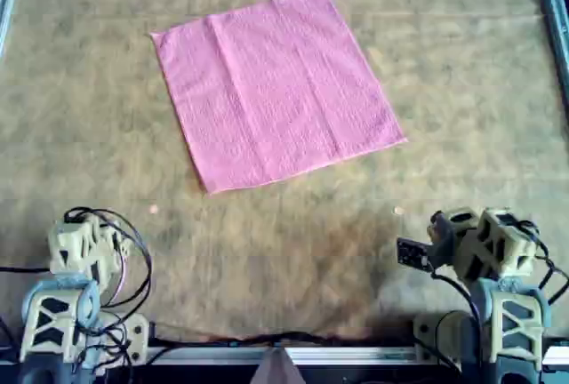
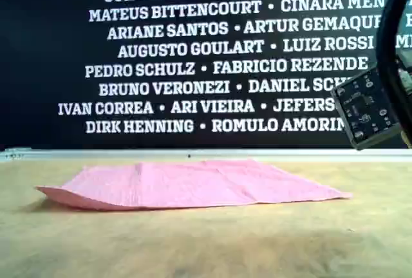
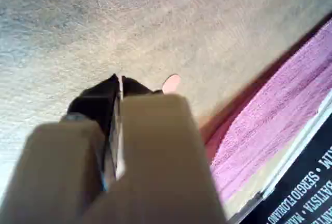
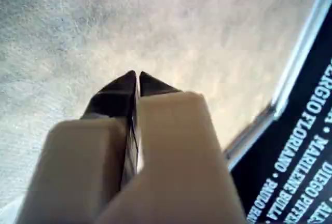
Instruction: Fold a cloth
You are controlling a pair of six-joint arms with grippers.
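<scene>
Brown felt covers the desk; from overhead, the cloth lies flat and rotated toward the far edge, both arms parked at the near corners. The exterior view shows its edges lying low, one corner slightly lifted. In the first wrist view, my first gripper is clenched on nothing, the cloth nearby. The second wrist view shows my second gripper likewise clenched, over bare desk. Each should probably open, then pinch a near corner cleanly.
</scene>
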